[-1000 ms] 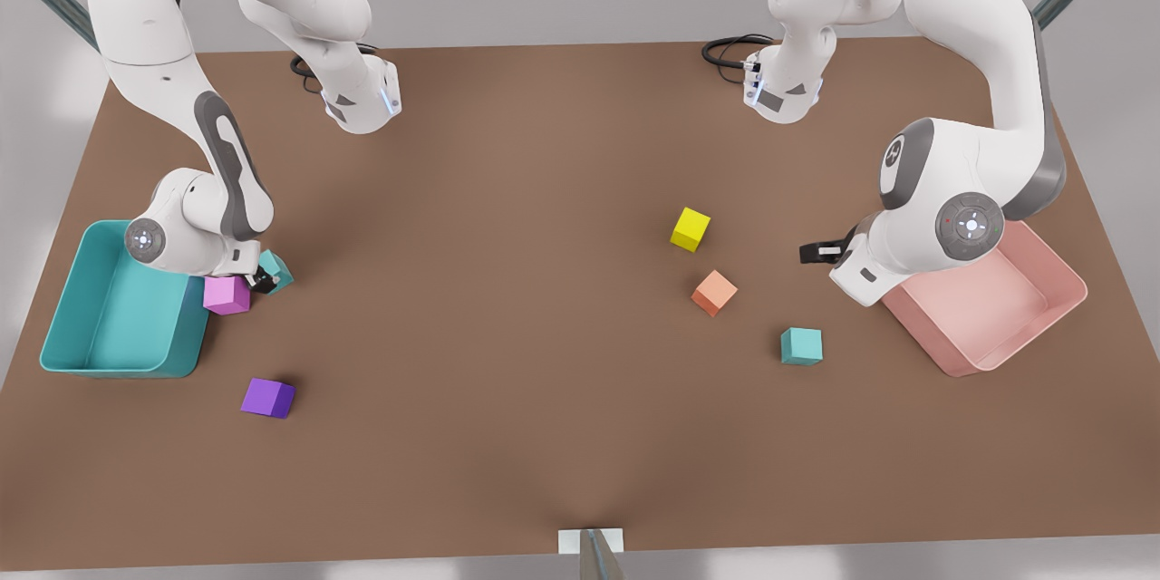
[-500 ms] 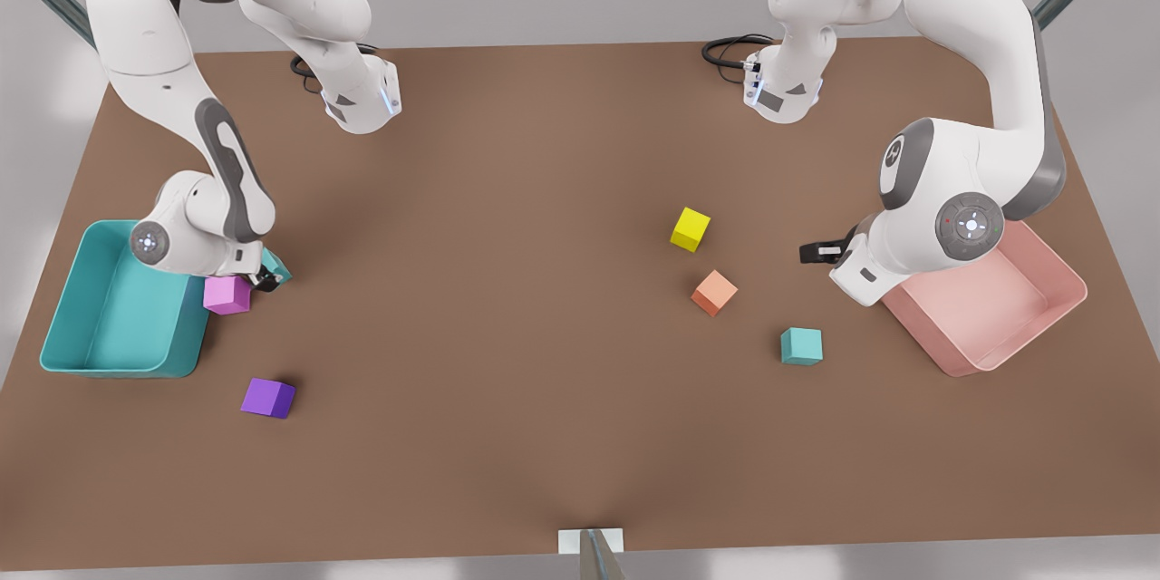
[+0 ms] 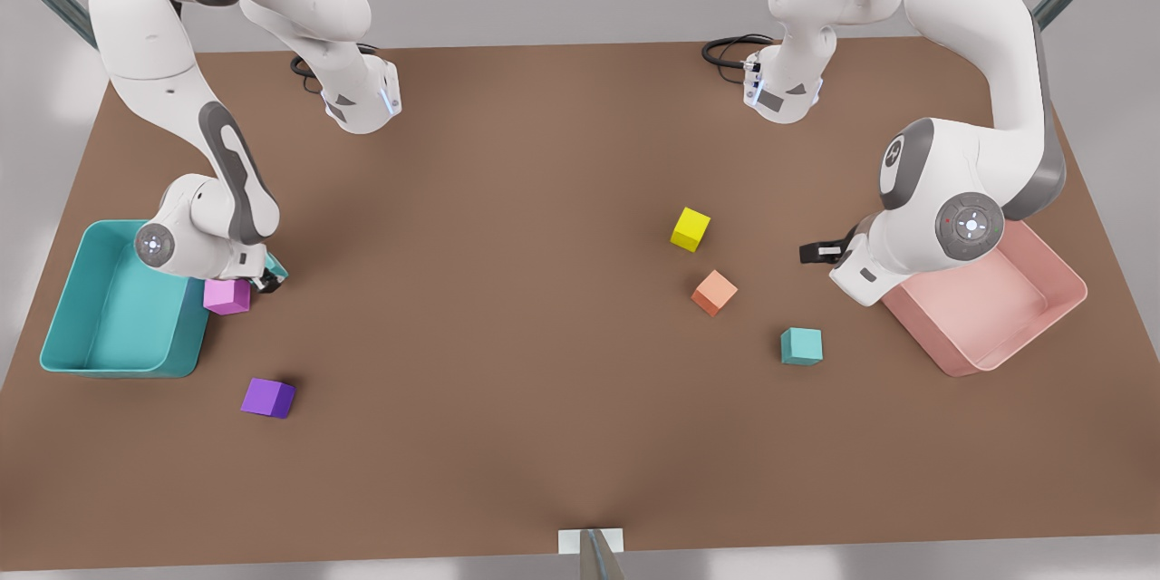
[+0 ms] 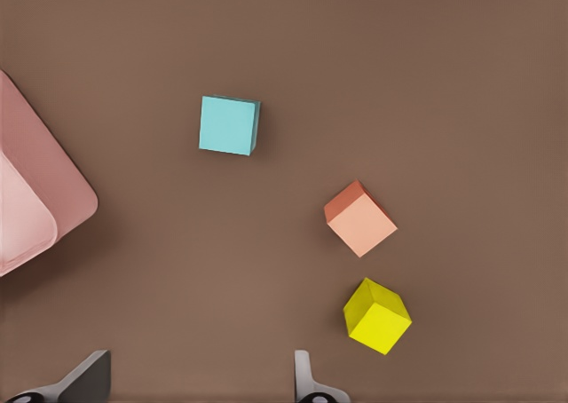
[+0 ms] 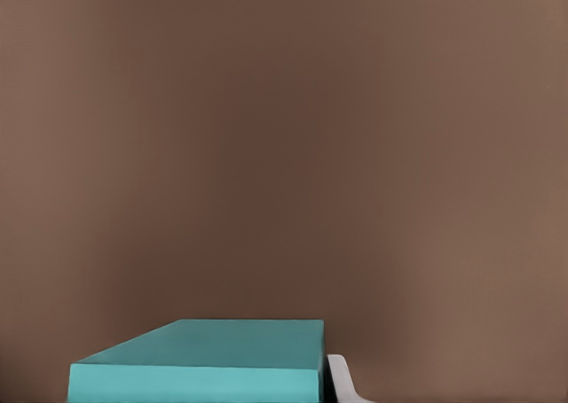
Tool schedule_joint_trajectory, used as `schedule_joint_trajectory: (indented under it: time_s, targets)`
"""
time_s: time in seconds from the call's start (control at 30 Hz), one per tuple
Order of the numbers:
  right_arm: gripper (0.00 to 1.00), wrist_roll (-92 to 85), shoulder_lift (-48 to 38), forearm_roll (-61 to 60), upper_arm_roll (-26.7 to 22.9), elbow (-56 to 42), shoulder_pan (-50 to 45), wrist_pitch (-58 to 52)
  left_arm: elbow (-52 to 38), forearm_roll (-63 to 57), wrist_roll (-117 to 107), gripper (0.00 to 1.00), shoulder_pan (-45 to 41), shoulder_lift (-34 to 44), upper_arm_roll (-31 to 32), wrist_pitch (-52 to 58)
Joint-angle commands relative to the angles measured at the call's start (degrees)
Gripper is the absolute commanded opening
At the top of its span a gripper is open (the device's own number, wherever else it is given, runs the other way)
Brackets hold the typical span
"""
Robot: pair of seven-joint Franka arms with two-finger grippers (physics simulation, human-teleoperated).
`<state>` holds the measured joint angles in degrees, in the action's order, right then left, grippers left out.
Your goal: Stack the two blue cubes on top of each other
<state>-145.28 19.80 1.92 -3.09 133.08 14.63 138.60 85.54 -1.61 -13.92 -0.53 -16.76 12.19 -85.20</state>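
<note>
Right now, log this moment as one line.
right gripper at blue cube beside pink cube | left gripper open, waiting near pink bin | second blue cube untouched | stack: not started

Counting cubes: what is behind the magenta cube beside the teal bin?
A blue cube, mostly covered by the right pincer at it. The left pincer waits by the pink bin.

We note open tabletop [image 3: 507,362] all around the free blue cube [image 3: 802,345]; its nearest neighbour is the orange cube [image 3: 714,292] at 10 o'clock, apart from it, with the yellow cube [image 3: 691,228] beyond. The pink bin [image 3: 1042,326] lies at 3 o'clock, clear. The other blue cube [image 3: 275,267] is crowded: the pink cube [image 3: 227,295] sits just beside it at 8 o'clock, the teal bin [image 3: 63,326] past that. The purple cube [image 3: 268,398] stands well apart at 6 o'clock.
</note>
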Motion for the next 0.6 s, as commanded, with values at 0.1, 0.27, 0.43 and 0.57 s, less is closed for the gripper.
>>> schedule_joint_trajectory:
  time_s: [0.1, 0.27, 0.43, 0.57]
  targets:
    - [0.63, 5.9, -0.7, -2.4, 1.5, -0.2, -1.6, -3.9, 0.0, -0.1, 0.0, 1.0, 0.0, 0.1, 0.0, 0.0]
    - [0.64, 28.8, -1.4, -12.0, 1.5, -5.8, -18.8, -10.1, 0.0, -0.1, -0.1, 1.0, 0.0, 0.1, 0.0, 0.0]
    - [0.65, 64.0, 1.9, -19.1, 1.5, -17.2, -36.1, -10.7, 0.0, -0.3, 0.0, 1.0, -0.2, 0.1, 0.0, -0.1]
    - [0.65, 88.8, 13.1, -18.4, 1.4, -35.8, -48.2, -10.8, -0.6, 0.3, 0.0, 1.0, -4.2, -5.6, -0.2, -0.2]
